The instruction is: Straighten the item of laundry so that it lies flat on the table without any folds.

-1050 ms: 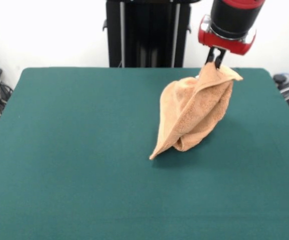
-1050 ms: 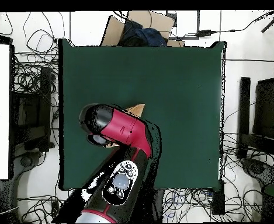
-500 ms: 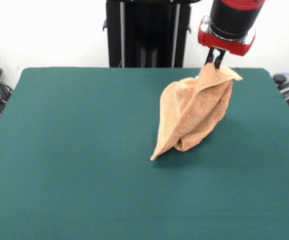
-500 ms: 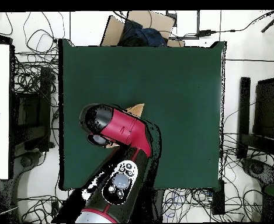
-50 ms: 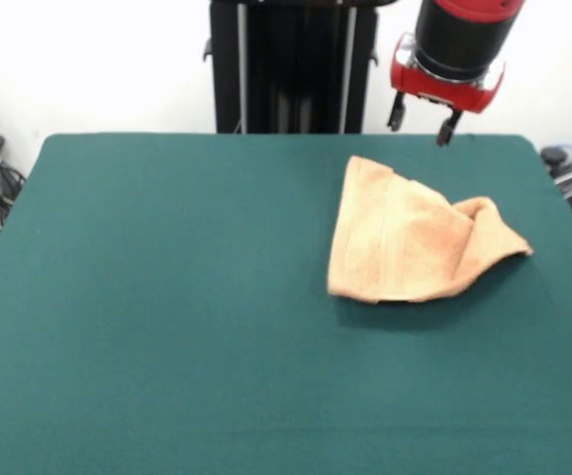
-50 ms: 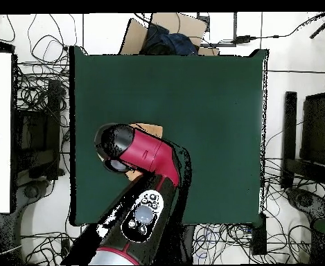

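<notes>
The item of laundry (image 5: 415, 247), a peach-orange towel, lies on the green table (image 5: 167, 297) right of centre, folded over itself with a raised crease near its right corner. My gripper (image 5: 421, 122) hangs open above the towel's far edge, holding nothing. From overhead, the arm covers nearly all of the laundry (image 6: 150, 128); only small peach bits show beside it, and the gripper itself is hidden.
The red and black arm (image 6: 144, 159) reaches over the table's (image 6: 213, 125) near-left part in the overhead view. A cardboard box (image 6: 165, 31) sits beyond the far edge. Cables lie on the floor on both sides.
The gripper was shut on the towel's top corner, holding it up. Now it has opened and the towel has dropped onto the table, spreading to the right.
</notes>
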Motion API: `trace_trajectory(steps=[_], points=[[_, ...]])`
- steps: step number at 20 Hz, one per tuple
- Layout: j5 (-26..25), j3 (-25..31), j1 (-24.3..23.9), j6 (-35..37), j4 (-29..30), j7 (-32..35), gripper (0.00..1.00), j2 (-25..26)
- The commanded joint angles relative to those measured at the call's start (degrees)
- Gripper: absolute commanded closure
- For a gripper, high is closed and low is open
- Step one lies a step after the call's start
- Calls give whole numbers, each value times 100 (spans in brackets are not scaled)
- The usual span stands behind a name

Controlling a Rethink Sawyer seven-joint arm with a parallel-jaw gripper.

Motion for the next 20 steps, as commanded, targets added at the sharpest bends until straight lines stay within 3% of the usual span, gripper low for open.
trace_trajectory(steps=[1,8,20], points=[[-51,319,29,-498,372,1420,0,59],[-37,350,-8,-448,281,1422,0,114],[626,1003,-519,-1471,1229,1050,0,5]])
